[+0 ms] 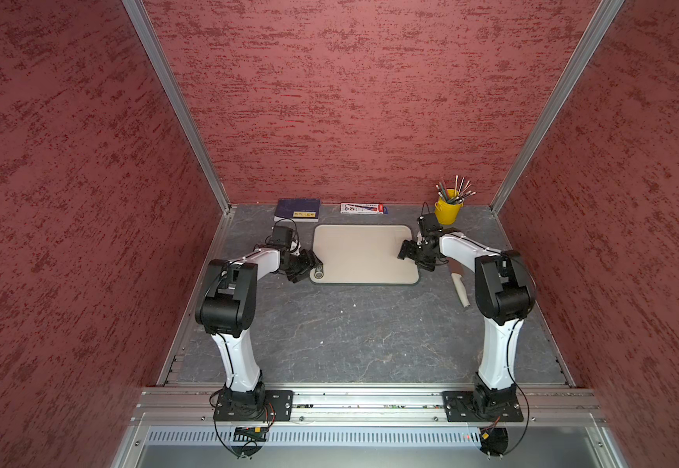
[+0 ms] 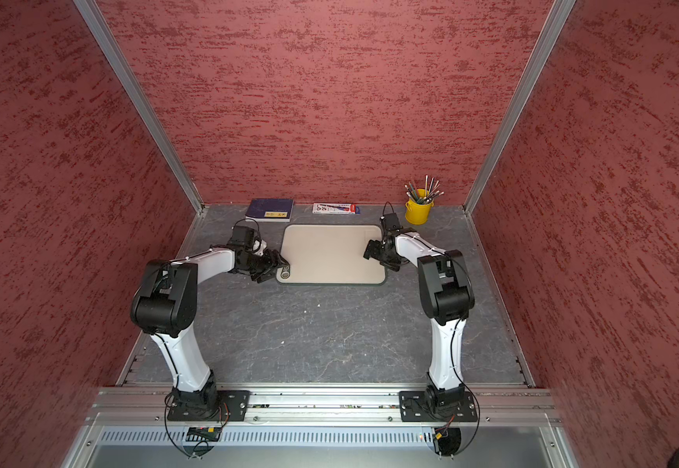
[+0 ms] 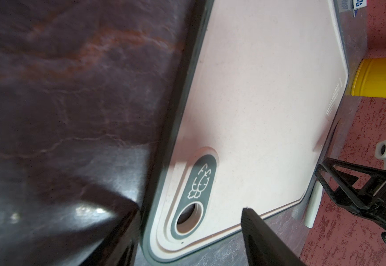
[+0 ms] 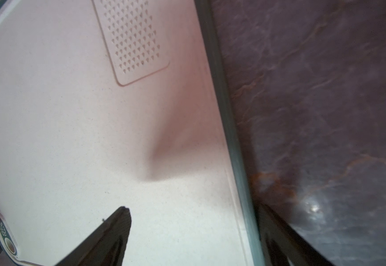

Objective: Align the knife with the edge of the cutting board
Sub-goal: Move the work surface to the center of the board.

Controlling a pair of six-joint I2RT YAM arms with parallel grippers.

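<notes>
Yet to square the cream-handled, grey-bladed kitchen knife (image 1: 461,289), untouched and seemingly askew, against the flat beige dark-rimmed cutting board (image 1: 362,255); right gripper (image 1: 415,259) spread empty, left gripper (image 1: 309,272) unclear.

Count on the bench (image 1: 350,332):
- cutting board (image 1: 364,253): 1
- knife (image 1: 461,291): 1
- dark blue book (image 1: 297,209): 1
- flat printed pack (image 1: 364,208): 1
- yellow cup (image 1: 447,212): 1
- pencils (image 1: 455,190): one bunch in the cup, too thin and overlapped to count
- arms: 2, left arm (image 1: 228,291) and right arm (image 1: 500,291)
- grippers: 2, left gripper (image 1: 312,269) and right gripper (image 1: 415,259)
</notes>
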